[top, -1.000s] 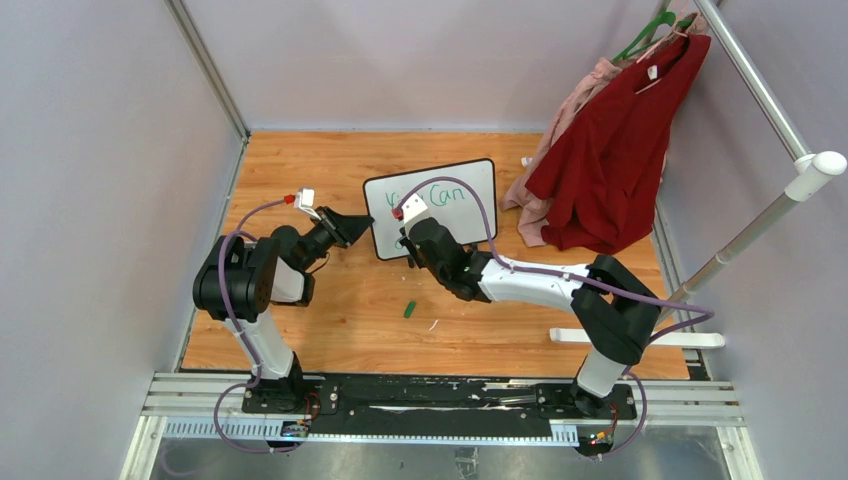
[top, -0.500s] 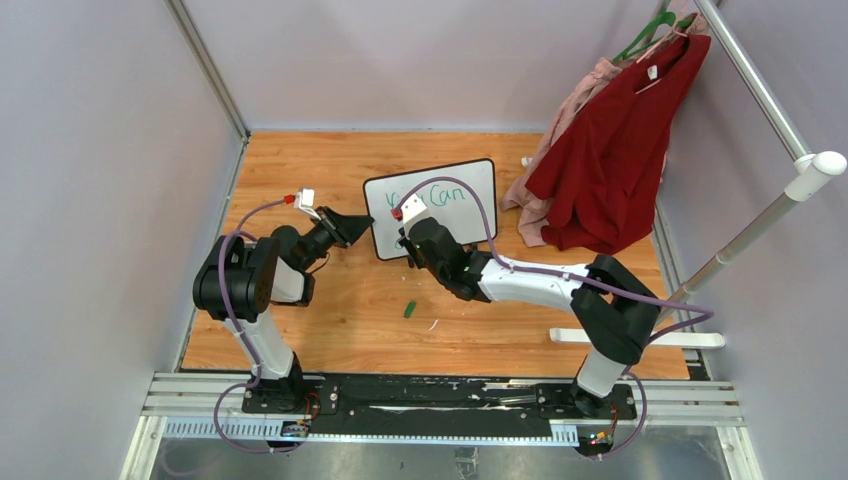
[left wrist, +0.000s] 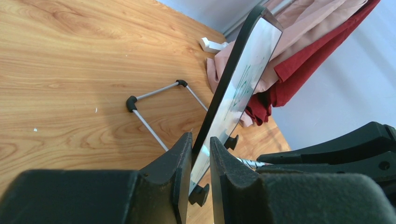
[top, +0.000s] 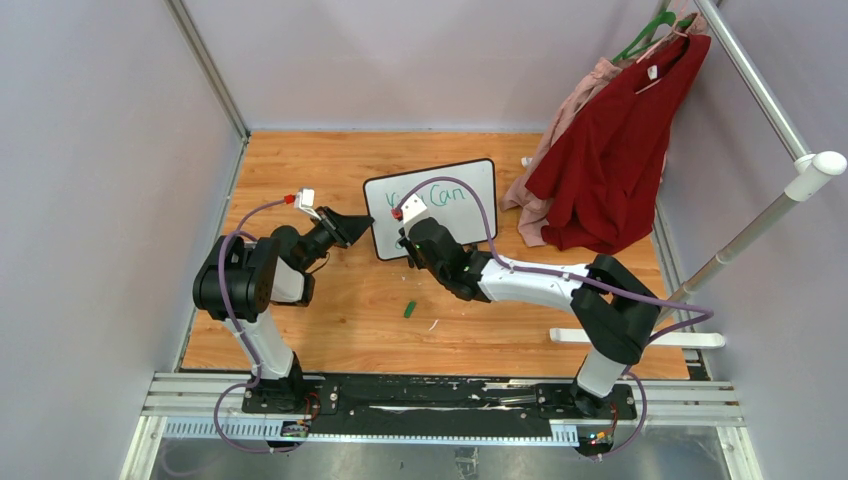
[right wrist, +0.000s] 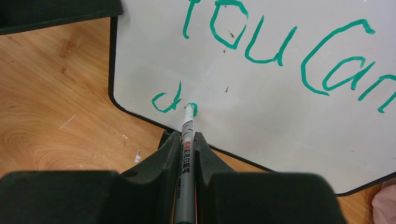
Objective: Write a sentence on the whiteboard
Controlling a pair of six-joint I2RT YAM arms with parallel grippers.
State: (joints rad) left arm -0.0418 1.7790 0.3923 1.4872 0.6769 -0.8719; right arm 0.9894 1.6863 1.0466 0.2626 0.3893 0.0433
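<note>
L gripper (left wrist: 201, 161) clenched on whiteboard (left wrist: 236, 88) edge at 9 o'clock; board light, stiff, tippy, so grip frame. R gripper (right wrist: 187, 136) pinching marker (right wrist: 188, 119), tip at 7 o'clock

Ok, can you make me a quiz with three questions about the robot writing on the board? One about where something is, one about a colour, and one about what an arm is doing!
1. Where is the marker's tip?
A. on the whiteboard, beside the "d"
B. up in the air
C. on a sheet of paper

2. What colour is the writing?
A. red
B. green
C. black

3. What is the left gripper doing?
A. hanging wide open
B. holding a cup
C. pinching the whiteboard's edge

Answers:
1 A: the right wrist view shows the tip against the board, next to the "d".
2 B: every letter is green.
3 C: its fingers sit on either side of the frame.
</note>
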